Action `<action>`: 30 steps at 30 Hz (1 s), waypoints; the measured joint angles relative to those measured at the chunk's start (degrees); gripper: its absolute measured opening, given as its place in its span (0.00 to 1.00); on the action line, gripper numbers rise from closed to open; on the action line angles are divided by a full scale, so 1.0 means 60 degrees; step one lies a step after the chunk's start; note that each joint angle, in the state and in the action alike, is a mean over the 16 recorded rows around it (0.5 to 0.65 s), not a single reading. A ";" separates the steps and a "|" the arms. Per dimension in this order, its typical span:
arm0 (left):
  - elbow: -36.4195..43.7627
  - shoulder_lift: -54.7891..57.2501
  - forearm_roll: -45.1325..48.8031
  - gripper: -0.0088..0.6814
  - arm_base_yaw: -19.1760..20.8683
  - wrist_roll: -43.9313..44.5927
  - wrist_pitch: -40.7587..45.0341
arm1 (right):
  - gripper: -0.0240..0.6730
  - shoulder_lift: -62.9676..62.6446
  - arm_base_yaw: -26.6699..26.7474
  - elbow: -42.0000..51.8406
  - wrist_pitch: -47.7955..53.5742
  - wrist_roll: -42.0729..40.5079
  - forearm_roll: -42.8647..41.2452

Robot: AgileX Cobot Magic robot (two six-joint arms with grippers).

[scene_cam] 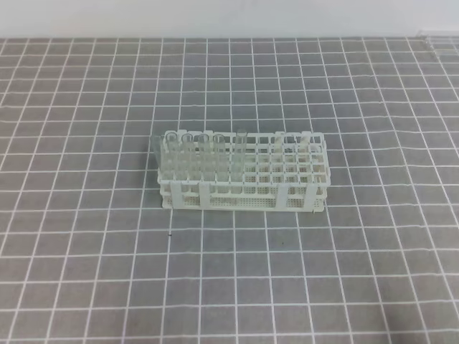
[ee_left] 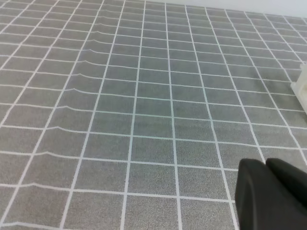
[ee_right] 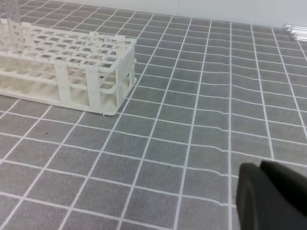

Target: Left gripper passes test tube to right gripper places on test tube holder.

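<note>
From the high view we saw the test tube holder [scene_cam: 247,183] sitting about mid-table on the grey mat with the white grid lines [scene_cam: 86,272]. A bunch of clear test tubes [scene_cam: 190,154] stood upright in its left end, with one more tube [scene_cam: 240,154] a bit further toward the middle. The right part of the rack had open holes. We couldn't pick out which tube was the one to be handed over, they all looked alike. Just a bit of the arms showed in this view, at the bottom edge.

In the left wrist view we mostly got mat, with the left gripper [ee_left: 266,165] poking in at the bottom right. Its two black fingers sat pressed together, nothing between them. A sliver of white rack [ee_left: 302,88] peeked in at the right edge.

In the right wrist view the right gripper [ee_right: 261,166] was at the bottom right too, fingers together and holding nothing. The holder's right end [ee_right: 96,67] lay well off to the upper left.
</note>
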 joint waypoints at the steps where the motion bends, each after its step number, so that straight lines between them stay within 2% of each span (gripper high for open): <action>1: 0.0000 -0.0020 0.0000 0.01 0.0000 0.0007 -0.0002 | 0.02 0.0001 0.0000 0.0000 0.0000 0.0000 0.0000; 30: -0.0031 0.0001 -0.0002 0.01 -0.0001 0.0062 0.0049 | 0.02 0.0014 0.0000 0.0000 0.0000 0.0000 0.0000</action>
